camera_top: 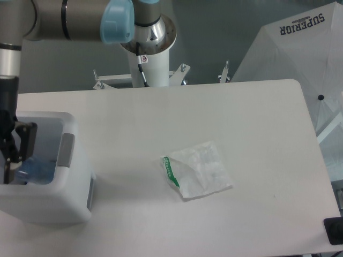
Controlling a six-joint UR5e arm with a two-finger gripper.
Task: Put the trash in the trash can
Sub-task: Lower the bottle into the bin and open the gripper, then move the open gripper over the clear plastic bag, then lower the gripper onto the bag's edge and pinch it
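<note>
The trash can [75, 160] is a white boxy bin with a grey side tab, at the table's left edge. My gripper [17, 155] hangs above its opening, partly cut off by the frame's left edge. Its dark fingers [28, 140] stand apart with the bin's inside showing between them. The small clear bottle [33, 169], a blurred blue shape, lies in the bin below the fingertips. The clear plastic bag [199, 168] with a green strip lies flat on the table's middle, well right of the bin and the gripper.
The arm's white base post [149, 59] stands behind the table's far edge. A white umbrella-like cover [300, 53] marked SUPERIOR is at the back right. A dark object [334, 230] sits at the table's front right corner.
</note>
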